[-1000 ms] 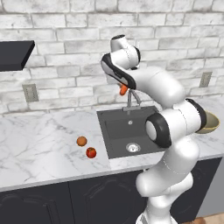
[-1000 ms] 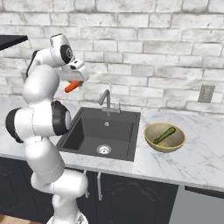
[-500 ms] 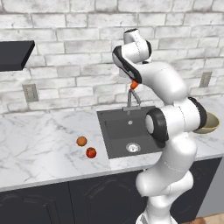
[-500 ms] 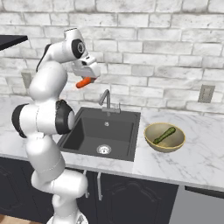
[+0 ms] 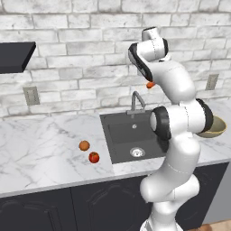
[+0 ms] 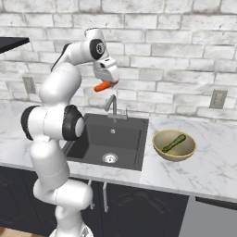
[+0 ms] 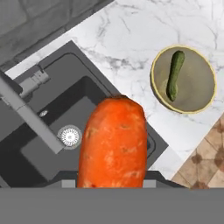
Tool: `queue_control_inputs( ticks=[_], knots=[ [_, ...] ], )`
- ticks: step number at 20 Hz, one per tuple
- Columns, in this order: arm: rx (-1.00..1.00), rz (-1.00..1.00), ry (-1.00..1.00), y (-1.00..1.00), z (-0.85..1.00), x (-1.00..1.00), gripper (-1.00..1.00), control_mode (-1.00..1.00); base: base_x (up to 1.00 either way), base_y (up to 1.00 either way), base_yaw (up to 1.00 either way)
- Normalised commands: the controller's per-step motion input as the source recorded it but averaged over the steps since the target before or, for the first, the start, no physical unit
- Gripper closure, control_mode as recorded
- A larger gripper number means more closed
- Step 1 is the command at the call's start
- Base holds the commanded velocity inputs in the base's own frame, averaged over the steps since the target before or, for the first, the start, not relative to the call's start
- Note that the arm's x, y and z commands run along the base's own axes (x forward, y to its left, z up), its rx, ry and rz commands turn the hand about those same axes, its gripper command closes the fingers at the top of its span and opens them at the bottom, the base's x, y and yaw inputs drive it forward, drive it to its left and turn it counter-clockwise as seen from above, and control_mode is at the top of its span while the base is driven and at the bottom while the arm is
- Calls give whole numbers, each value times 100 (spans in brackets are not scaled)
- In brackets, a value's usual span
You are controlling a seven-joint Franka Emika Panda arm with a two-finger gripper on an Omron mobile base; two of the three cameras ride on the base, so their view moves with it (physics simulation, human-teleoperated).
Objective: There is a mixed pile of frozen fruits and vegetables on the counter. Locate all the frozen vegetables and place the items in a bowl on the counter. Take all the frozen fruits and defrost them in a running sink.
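Orange and tapered, the carrot (image 6: 103, 86) hangs clamped in the gripper (image 6: 109, 84), carried high above the black sink (image 6: 110, 140) near the curved grey faucet (image 6: 111, 104). From the hand camera the carrot (image 7: 113, 142) stands in the foreground with the basin and its silver drain (image 7: 69, 136) below it, so the fingers are closed on the carrot, though the tips themselves are hidden behind it. Off to the robot's right on the white marble counter (image 6: 213, 159) sits the tan bowl (image 6: 174, 145), and the dark green cucumber (image 6: 173, 143) already lies inside it, slanted across the bottom. The two fruits, a dull orange ball (image 5: 84, 145) and a shiny red apple (image 5: 94, 157), rest close together on the marble just left of the sink, not yet dealt with. No water can be made out at the faucet. The step in hand looks like the transfer of the second vegetable to the bowl, about halfway through the sorting. The next move calls for swinging the hand further right, clear of the faucet, until the carrot is over the middle of the bowl, then lowering before release so that it settles beside the cucumber and does not bounce off the rim onto the counter or roll back into the basin.
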Motion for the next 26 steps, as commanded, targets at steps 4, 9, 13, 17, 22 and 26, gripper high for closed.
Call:
queue_control_inputs(
  ticks=[4,9,13,17,22,26],
  knots=[
    [0,-22,0,-68,0,0,100,-100,0,0,0],
    [2,-25,0,-71,0,0,100,-100,0,0,0],
    [2,-25,0,-67,0,0,100,-100,0,0,0],
    [1,-20,0,-61,-3,0,100,-100,0,0,0],
    [0,-6,0,-44,-20,-1,100,-100,0,0,0],
    [0,-1,0,-34,-31,0,100,-100,0,0,0]
  ],
)
